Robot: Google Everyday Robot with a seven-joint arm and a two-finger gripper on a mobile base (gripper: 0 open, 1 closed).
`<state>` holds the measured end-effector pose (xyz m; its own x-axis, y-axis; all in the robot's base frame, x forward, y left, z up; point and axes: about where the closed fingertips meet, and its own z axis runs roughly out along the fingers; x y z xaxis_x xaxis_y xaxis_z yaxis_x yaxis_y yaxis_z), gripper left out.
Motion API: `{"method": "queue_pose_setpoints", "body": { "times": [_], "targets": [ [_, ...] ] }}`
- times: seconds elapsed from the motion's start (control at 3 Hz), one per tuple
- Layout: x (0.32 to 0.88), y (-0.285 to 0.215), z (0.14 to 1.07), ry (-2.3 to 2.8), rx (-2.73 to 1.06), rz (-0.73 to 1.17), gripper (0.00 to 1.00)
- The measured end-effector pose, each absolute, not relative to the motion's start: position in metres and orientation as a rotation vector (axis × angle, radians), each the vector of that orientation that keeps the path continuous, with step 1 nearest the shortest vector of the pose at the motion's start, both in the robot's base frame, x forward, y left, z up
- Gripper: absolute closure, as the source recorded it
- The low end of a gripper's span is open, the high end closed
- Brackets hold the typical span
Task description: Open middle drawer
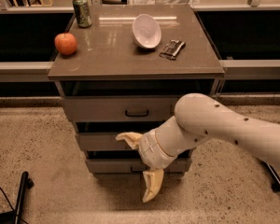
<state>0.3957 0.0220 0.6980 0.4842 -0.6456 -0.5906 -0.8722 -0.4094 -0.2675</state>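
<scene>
The grey-brown cabinet (pixel 135 59) has three shut drawers. The middle drawer (pixel 97 142) shows only the left part of its low flat front; its handle is hidden behind my wrist. My gripper (pixel 140 163) is at the end of the white arm (pixel 224 125), right in front of the middle and bottom drawer fronts. It is open: one tan finger (pixel 127 138) points left over the middle drawer front, the other points down below the bottom drawer. It holds nothing.
The top drawer (pixel 102 109) has a dark loop handle (pixel 136 112); the bottom drawer (pixel 109 165) is partly hidden. On the cabinet top are an apple (pixel 66 43), a green can (pixel 82 11), a white bowl (pixel 147 31) and a dark packet (pixel 172 49). A black pole (pixel 21 197) lies at the lower left.
</scene>
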Motion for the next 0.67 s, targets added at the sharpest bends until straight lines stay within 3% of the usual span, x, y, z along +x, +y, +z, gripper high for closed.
{"method": "queue_pose_setpoints", "body": {
  "times": [0.67],
  "targets": [
    [0.421, 0.027, 0.675, 1.181, -2.147, 0.561, 0.0]
  ]
}}
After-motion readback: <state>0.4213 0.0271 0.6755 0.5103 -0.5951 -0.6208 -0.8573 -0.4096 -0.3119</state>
